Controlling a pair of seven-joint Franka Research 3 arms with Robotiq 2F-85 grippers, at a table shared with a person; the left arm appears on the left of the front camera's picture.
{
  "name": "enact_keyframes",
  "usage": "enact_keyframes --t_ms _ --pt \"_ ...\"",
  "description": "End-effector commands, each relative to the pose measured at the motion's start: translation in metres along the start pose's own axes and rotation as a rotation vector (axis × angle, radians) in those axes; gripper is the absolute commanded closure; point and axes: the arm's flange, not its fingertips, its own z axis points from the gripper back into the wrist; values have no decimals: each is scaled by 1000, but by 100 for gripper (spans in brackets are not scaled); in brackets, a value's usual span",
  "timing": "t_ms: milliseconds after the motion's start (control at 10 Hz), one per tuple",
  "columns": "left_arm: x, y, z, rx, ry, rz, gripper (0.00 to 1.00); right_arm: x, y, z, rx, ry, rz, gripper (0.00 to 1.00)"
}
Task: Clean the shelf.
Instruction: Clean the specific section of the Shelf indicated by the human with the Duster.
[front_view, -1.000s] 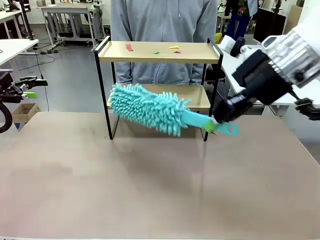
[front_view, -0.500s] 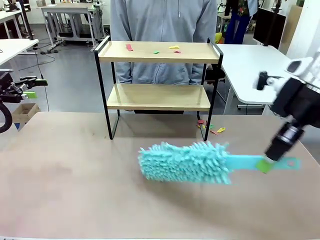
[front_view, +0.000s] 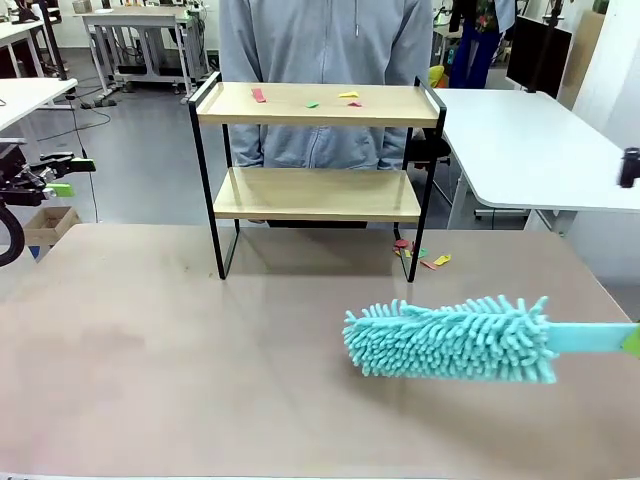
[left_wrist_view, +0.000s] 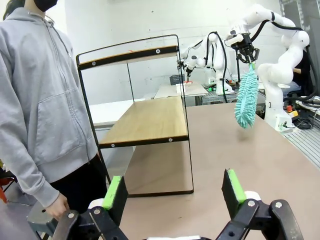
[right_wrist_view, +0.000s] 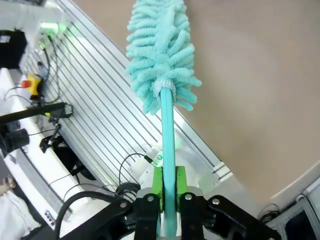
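While the right gripper (right_wrist_view: 167, 186) clamps its fingers on the handle of the teal duster (front_view: 450, 338) over the counter (front_view: 150, 340), the left gripper (left_wrist_view: 174, 192) holds its fingers apart and empty, and the shelf (front_view: 310, 192) stands near the counter's far edge, in front of the person (front_view: 325, 60).

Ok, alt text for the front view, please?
A fluffy teal duster stretches level across the right of the tan table, its handle running off the edge. Behind stands the two-tier shelf, coloured scraps on its top board, with a person in a grey hoodie beyond it.
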Motion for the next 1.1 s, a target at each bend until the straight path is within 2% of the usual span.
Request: enact_keyframes --t_ms 0,100,1000 --pt "2 -2 -1 -4 7 -12 0 -24 -17 -26 -4 -44 33 87" --pt "2 -2 -1 -4 7 -12 0 0 0 0 0 0 0 87" --pt "2 -2 -1 -4 7 -12 0 0 0 0 0 0 0 87"
